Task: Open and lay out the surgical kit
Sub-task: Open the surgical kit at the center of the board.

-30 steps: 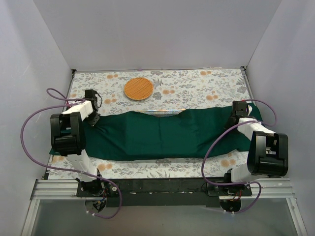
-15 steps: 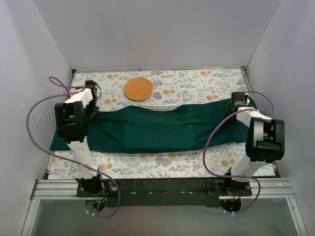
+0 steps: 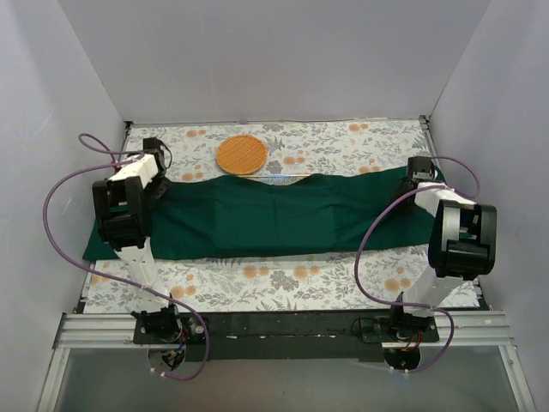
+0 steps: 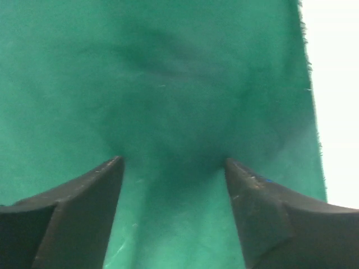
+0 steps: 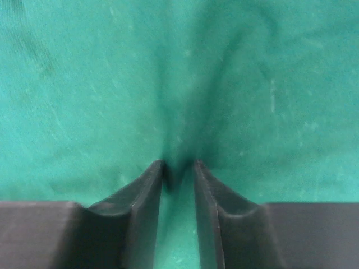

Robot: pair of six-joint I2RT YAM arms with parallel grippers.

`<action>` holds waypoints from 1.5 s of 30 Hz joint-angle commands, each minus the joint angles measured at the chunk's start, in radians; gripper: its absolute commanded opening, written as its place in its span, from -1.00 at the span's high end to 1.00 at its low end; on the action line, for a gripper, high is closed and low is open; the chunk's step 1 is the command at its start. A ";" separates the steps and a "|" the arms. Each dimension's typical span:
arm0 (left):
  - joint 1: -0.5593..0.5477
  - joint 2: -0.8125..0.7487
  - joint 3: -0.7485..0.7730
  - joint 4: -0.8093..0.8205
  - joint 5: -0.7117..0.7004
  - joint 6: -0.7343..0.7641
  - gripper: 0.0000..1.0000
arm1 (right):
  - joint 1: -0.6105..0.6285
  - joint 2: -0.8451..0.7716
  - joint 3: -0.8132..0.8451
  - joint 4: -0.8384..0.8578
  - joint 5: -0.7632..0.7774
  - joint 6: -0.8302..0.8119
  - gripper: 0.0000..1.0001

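Two hands sit at opposite ends of the dark green cloth wrap [image 3: 274,219], and both wrist views are filled almost wholly with green fabric, so little else can be read from them. The left hand [image 4: 173,161] has its fingers well apart, with slack cloth lying between and beyond them; the cloth's frayed edge runs down the right side of that view against a washed-out white strip. The right hand [image 5: 178,163] has its fingers only narrowly apart, with a dark crease of cloth running up to the gap; whether the pads touch that crease is hard to make out. From above, each hand is largely hidden by its own wrist, at the wrap's far corners. The left arm [image 3: 129,206] reaches forward along the left side with its elbow raised, and the right arm [image 3: 459,236] mirrors it; a purple cable [image 3: 60,223] loops off each. The wrap lies as a long band from left to right across the flower-patterned table [image 3: 343,146]. A thin silvery sliver of the wire-mesh tray [image 3: 283,178] shows at the wrap's far edge; the rest is covered. Just beyond sits the round orange basket [image 3: 241,154].
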 commanded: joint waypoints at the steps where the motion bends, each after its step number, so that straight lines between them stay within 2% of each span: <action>1: 0.020 -0.130 -0.154 0.114 0.016 -0.014 -0.59 | -0.016 -0.129 -0.062 -0.003 0.002 -0.016 0.14; 3: 0.020 -0.221 -0.191 0.125 0.024 -0.019 -0.93 | -0.016 -0.184 -0.091 0.000 -0.010 -0.013 -0.09; 4: 0.020 -0.254 -0.214 0.129 0.032 -0.023 -0.96 | -0.016 -0.201 -0.103 0.003 -0.013 -0.007 -0.11; 6: 0.020 -0.327 -0.289 0.158 0.054 -0.028 -0.96 | -0.016 -0.244 -0.150 0.015 -0.029 0.007 -0.18; 12: 0.020 -0.403 -0.459 0.201 0.061 -0.042 -0.96 | -0.023 -0.313 -0.275 0.060 -0.045 0.030 -0.20; 19: 0.029 -0.389 -0.548 0.174 0.096 -0.063 -0.97 | -0.047 -0.370 -0.394 0.072 -0.095 0.036 -0.20; 23: 0.061 -0.437 -0.609 0.149 0.066 -0.086 -0.96 | -0.070 -0.446 -0.460 0.046 -0.072 0.045 -0.20; 24: 0.072 -0.449 -0.625 0.140 0.055 -0.097 -0.96 | -0.073 -0.457 -0.470 0.034 -0.065 0.045 -0.28; 27: 0.125 -0.507 -0.642 0.136 0.051 -0.111 -0.96 | -0.087 -0.509 -0.488 0.018 -0.033 0.050 -0.35; 31: 0.129 -0.541 -0.590 0.125 0.088 -0.121 -0.96 | -0.089 -0.558 -0.464 0.005 -0.033 0.036 -0.44; 36: 0.029 -0.546 -0.454 0.100 0.082 -0.148 -0.96 | -0.055 -0.626 -0.434 0.015 -0.104 -0.008 -0.62; 38: -0.029 -0.514 -0.389 0.090 0.079 -0.152 -0.96 | -0.029 -0.646 -0.430 0.015 -0.099 -0.021 -0.64; 39: -0.049 -0.494 -0.326 0.068 0.078 -0.158 -0.96 | 0.005 -0.650 -0.428 0.018 -0.098 -0.033 -0.90; 45: -0.187 -0.320 -0.117 0.013 0.082 -0.172 -0.96 | 0.172 -0.683 -0.421 0.014 -0.003 -0.070 -0.97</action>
